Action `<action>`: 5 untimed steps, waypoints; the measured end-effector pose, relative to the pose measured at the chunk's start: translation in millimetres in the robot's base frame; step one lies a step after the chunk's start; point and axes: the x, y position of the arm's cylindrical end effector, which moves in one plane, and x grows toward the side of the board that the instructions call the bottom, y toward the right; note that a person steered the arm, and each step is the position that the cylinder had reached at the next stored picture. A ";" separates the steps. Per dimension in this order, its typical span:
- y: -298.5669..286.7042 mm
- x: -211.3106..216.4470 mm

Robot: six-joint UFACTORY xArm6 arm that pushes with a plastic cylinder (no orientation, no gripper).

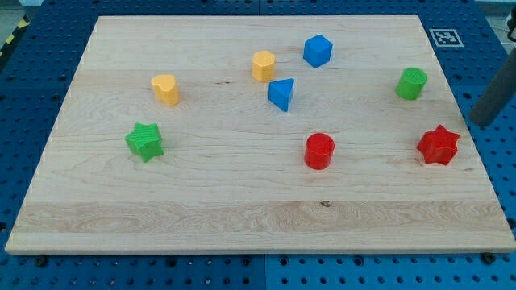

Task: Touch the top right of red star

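The red star (438,145) lies near the right edge of the wooden board (242,217). My rod comes in from the view's right edge, and my tip (481,123) is just off the board's right edge, over the blue pegboard. The tip is above and to the right of the red star, with a clear gap between them.
A green cylinder (411,84) is above the red star. A red cylinder (319,151) is to its left. Further left are a blue triangle (281,94), a blue hexagon block (318,51), a yellow hexagon block (263,66), a yellow heart (165,89) and a green star (145,142).
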 end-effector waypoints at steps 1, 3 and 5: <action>-19.1 1.2; -22.6 8.2; -17.1 35.1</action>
